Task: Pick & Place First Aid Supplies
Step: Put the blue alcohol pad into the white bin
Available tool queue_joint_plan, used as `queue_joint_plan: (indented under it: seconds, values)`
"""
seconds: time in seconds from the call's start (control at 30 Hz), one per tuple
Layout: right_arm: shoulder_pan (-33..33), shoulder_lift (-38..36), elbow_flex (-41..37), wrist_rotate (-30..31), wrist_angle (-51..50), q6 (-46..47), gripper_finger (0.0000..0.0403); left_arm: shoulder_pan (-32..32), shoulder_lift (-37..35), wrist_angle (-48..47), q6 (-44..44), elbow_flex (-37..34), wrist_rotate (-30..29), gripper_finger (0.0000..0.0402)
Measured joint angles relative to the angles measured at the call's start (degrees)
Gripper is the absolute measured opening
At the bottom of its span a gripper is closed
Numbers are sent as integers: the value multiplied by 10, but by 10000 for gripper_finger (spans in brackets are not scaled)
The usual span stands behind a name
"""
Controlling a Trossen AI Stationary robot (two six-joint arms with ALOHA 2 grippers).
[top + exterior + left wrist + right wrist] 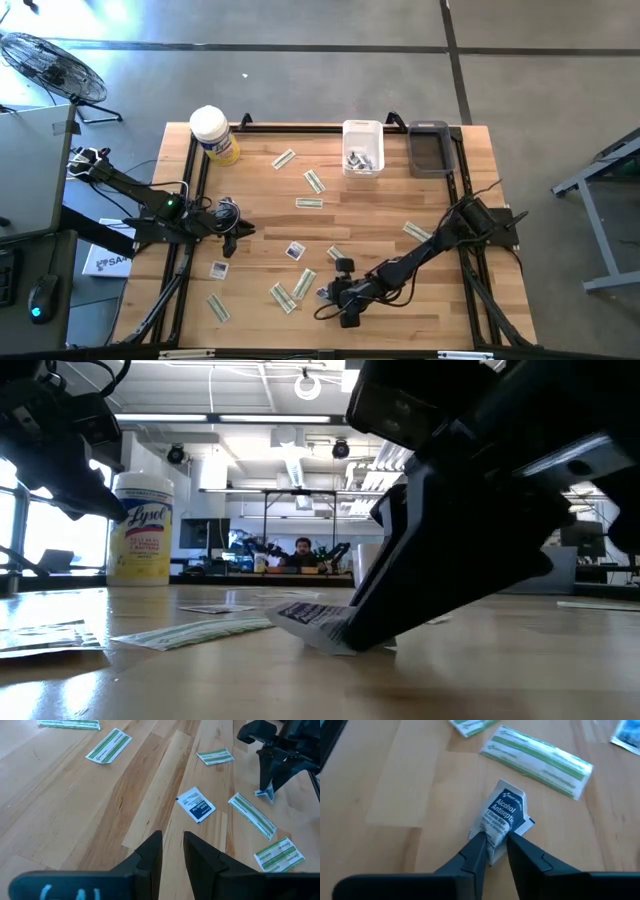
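The right end effector pinched a crinkled, square antiseptic packet on the wooden table, beside a green-striped strip.

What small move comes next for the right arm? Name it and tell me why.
Probably a straight lift. The right gripper has its fingers pinched on the edge of the alcohol antiseptic packet, which is crumpled and tipped up but looks to still touch the table. Raising it clears the nearby green-and-white strip before carrying toward the white bin. The left gripper waits apart.
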Motion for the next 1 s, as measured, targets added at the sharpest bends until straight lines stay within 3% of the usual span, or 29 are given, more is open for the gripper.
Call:
queue_joint_plan:
  seconds: [0.43, 0.7, 0.9, 1.0]
  values:
    - [-53, -48, -1, -11, -5, 29, 4, 0, 0, 0, 0, 0, 0, 76]
    - [-123, -153, 0, 53, -65, 18, 3, 0, 0, 0, 0, 0, 0, 76]
    - [-216, -253, 0, 135, -129, 3, 4, 0, 0, 0, 0, 0, 0, 76]
    - [-272, -283, 1, 149, -150, 3, 2, 0, 0, 0, 0, 0, 0, 76]
